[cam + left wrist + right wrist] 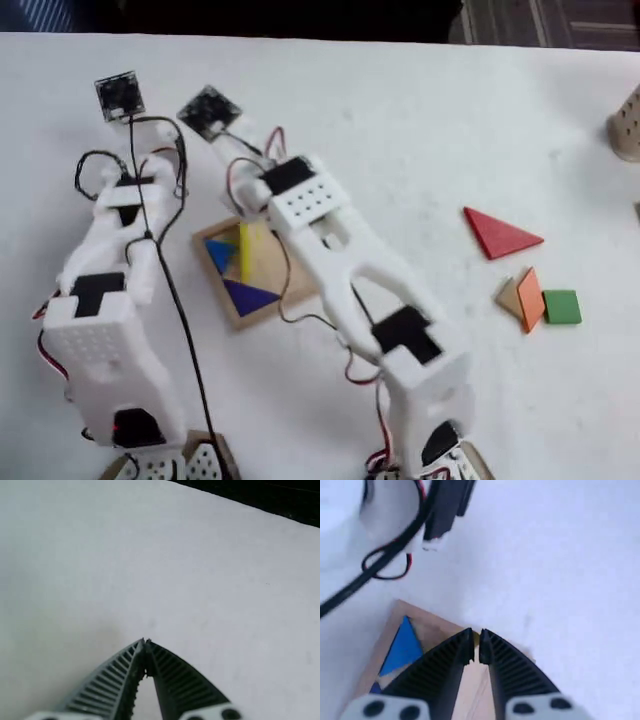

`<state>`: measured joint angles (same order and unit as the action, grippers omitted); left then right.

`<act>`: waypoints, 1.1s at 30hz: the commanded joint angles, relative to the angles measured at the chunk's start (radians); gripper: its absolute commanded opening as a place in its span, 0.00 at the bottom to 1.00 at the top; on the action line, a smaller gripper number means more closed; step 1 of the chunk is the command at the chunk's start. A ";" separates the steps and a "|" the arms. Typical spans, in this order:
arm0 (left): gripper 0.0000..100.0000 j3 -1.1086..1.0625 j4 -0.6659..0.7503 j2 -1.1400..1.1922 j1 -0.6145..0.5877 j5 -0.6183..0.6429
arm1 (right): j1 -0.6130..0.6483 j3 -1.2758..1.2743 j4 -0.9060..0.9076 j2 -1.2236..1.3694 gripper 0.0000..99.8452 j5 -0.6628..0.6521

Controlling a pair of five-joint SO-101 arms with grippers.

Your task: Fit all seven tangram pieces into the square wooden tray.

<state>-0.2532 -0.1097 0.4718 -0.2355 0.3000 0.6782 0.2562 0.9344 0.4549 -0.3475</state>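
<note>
Tray (427,625) is lying beneath my right gripper (476,642), jaws sitting closed near its blue triangle (402,647). My left gripper (145,647) is hanging closed over bare table (200,555); my right arm (345,265) is hiding part of the tray from above.

The right arm (345,255) and its cable (285,290) lie across the tray (232,312) (its left side is uncovered); bare desk (430,150) stretches between it and the loose pieces (530,298).

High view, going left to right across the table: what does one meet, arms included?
Left arm → wooden tray → right arm → tan piece → orange piece → green square. The red triangle spans tan and orange, so it is left out.
</note>
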 commanded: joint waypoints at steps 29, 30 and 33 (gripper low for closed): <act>0.02 0.054 -0.008 -0.056 0.005 0.012 | -0.047 0.025 0.378 -0.050 0.14 0.094; 0.02 0.054 -0.008 -0.056 0.005 0.012 | -0.031 -0.005 0.364 -0.062 0.14 0.094; 0.02 0.054 -0.008 -0.056 0.004 0.012 | -0.007 -0.078 0.315 -0.087 0.14 0.095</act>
<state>-0.2532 -0.1097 0.4718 -0.2355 0.3015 0.6490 0.2087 1.2919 0.4488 -0.2616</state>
